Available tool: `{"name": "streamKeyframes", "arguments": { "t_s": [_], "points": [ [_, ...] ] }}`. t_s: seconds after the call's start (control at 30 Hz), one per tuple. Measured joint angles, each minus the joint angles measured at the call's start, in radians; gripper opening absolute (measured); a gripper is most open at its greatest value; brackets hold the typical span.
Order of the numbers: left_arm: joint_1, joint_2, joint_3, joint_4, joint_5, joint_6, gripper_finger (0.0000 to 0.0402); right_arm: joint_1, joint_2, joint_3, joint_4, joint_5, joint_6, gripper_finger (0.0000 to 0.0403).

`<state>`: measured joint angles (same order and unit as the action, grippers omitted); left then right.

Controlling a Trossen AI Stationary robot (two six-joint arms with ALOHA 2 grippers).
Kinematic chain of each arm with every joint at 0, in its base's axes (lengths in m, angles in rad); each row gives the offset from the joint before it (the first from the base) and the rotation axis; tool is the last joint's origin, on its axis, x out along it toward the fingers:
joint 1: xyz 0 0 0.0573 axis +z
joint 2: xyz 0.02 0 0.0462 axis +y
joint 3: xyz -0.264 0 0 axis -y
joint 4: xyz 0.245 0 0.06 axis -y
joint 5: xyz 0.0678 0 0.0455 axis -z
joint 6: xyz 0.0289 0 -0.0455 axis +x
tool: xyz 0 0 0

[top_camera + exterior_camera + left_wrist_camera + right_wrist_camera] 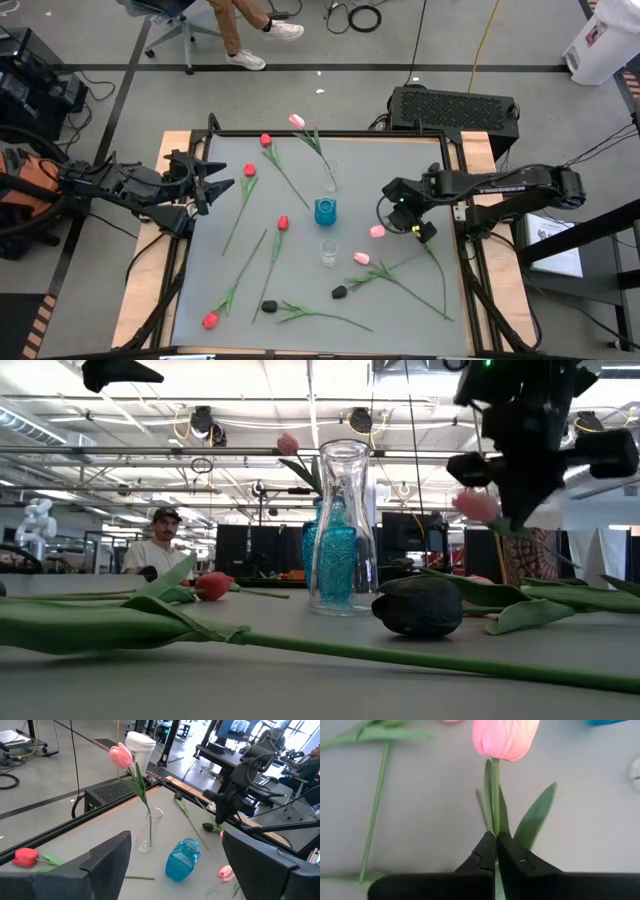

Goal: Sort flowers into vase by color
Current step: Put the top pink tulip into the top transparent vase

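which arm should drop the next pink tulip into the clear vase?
Probably right. The right claw is shut on a pink tulip, lifted off the table beside the vases. The clear vase already holds one pink tulip. The left claw is open and empty at the table's left edge.

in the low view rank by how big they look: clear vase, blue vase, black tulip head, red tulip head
1. clear vase, tallest by far
2. blue vase, mostly hidden behind the clear one, so unsure
3. black tulip head, close to the camera, which flatters it
4. red tulip head, smallest and farther back
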<state>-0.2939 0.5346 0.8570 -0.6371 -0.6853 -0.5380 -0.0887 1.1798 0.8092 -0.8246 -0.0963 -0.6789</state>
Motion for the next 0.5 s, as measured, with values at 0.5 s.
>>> {"name": "streamKeyframes", "arguments": {
  "t_s": [0.5],
  "points": [
    [0.000, 0.000, 0.000, 0.000, 0.000, 0.000, 0.0319, 0.000, -0.106, 0.100, 0.017, 0.000, 0.156, 0.0000]
  ]
}}
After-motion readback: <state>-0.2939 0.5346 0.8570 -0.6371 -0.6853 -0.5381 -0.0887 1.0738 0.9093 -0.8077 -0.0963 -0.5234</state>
